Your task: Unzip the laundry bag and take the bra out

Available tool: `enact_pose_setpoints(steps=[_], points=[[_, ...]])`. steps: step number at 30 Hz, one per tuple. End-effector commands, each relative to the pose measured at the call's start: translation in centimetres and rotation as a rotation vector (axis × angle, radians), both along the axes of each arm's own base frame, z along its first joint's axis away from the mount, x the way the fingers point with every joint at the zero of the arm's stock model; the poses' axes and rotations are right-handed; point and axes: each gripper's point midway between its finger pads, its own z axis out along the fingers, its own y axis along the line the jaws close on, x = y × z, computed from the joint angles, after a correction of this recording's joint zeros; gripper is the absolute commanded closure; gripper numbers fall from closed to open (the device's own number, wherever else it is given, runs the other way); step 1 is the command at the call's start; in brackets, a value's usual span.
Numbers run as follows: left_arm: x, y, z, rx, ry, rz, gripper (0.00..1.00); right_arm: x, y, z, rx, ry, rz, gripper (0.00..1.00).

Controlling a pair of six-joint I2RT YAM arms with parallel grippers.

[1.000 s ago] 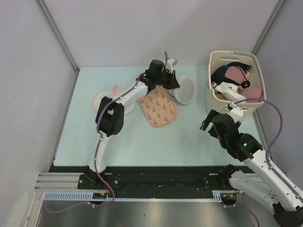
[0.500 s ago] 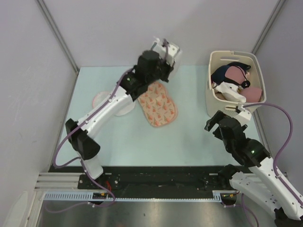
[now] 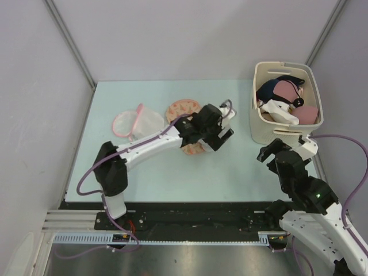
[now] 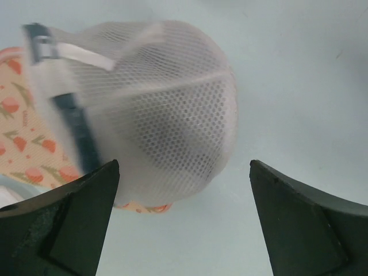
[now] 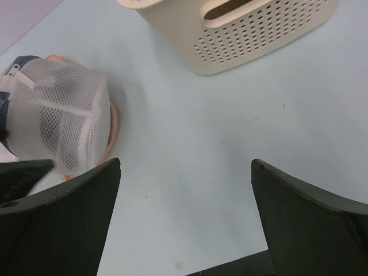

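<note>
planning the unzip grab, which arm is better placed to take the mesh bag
Left. The left pincer, open, is right over the mesh bag, which fills its wrist view. The right pincer, also open, is near the basket, with the bag only at the edge of its view.

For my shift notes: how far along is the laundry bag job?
Done: no bra seen taken out; only a flat patterned piece lies under the mesh bag. In hand: nothing; left gripper and right gripper are open. Remaining: I cannot tell whether the zip is open or anything is inside.
</note>
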Motion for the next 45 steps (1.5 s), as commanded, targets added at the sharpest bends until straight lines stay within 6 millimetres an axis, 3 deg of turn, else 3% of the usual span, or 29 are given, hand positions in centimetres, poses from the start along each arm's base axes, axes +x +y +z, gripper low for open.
enact_pose_setpoints(steps=[1,2,4,6,7,9,13,14,16,18,19,20,26,27,29,33,37,38,41,45], points=[[-1.3,1.1,9.2,-0.29,0.014,-0.011,0.0,1.2,1.6,0.8,0.029,0.0,0.03,0.0],[-1.5,2.1,10.8,-0.342,0.015,0.006,0.0,1.5,2.2,0.7,0.035,0.007,0.048,0.0],[-2.5,2.7,11.3,-0.397,0.063,-0.018,0.0,2.4,4.0,0.3,0.055,0.028,0.099,0.0],[-3.2,4.2,14.3,-0.502,0.059,-0.028,0.0,3.0,5.4,0.2,0.072,0.037,0.144,0.0],[-4.4,4.4,14.3,-0.531,0.094,-0.07,0.0,3.5,7.1,0.6,0.105,0.027,0.202,0.0],[-5.1,5.8,16.8,-0.625,0.074,-0.079,0.0,4.0,8.6,1.4,0.135,-0.001,0.253,0.0],[-4.2,8.5,15.6,-0.653,0.109,0.023,0.0,5.5,12.8,4.3,0.193,-0.117,0.366,0.0],[-3.0,9.8,15.2,-0.68,0.136,0.102,0.0,6.2,13.9,4.0,0.174,-0.106,0.378,0.0],[-1.8,11.7,14.1,-0.726,0.195,0.191,0.0,7.3,15.3,5.4,0.155,-0.14,0.389,0.0],[-1.6,12.4,13.4,-0.744,0.224,0.218,0.0,8.8,17.0,4.7,0.126,-0.114,0.398,0.0],[-1.3,13.1,12.7,-0.74,0.235,0.249,0.0,9.4,17.7,6.0,0.133,-0.132,0.392,0.0],[-1.0,13.5,12.3,-0.731,0.233,0.274,0.0,10.2,18.8,4.6,0.107,-0.096,0.394,0.0],[-0.8,14.5,10.9,-0.693,0.221,0.314,0.0,14.1,21.2,4.1,0.075,-0.095,0.293,0.0],[-0.6,14.6,10.8,-0.689,0.22,0.326,0.0,15.0,21.5,2.7,0.04,-0.072,0.27,0.0],[-0.9,14.5,10.4,-0.685,0.235,0.324,0.0,15.8,21.3,2.0,0.002,-0.067,0.235,0.0],[-1.6,14.2,9.7,-0.682,0.268,0.29,0.0,16.6,18.7,-1.0,-0.139,-0.003,0.134,0.0],[-1.8,13.6,8.7,-0.683,0.283,0.249,0.0,16.5,16.4,-2.3,-0.198,0.059,0.093,0.0],[-1.7,13.4,8.6,-0.687,0.285,0.242,0.0,15.6,15.1,-2.8,-0.232,0.1,0.072,0.0],[-1.5,13.0,7.9,-0.695,0.313,0.236,0.0,13.2,12.1,-1.5,-0.269,0.087,-0.028,0.0],[-1.7,12.0,6.6,-0.696,0.367,0.208,0.0,10.2,9.8,-2.1,-0.27,0.09,-0.035,0.0]])
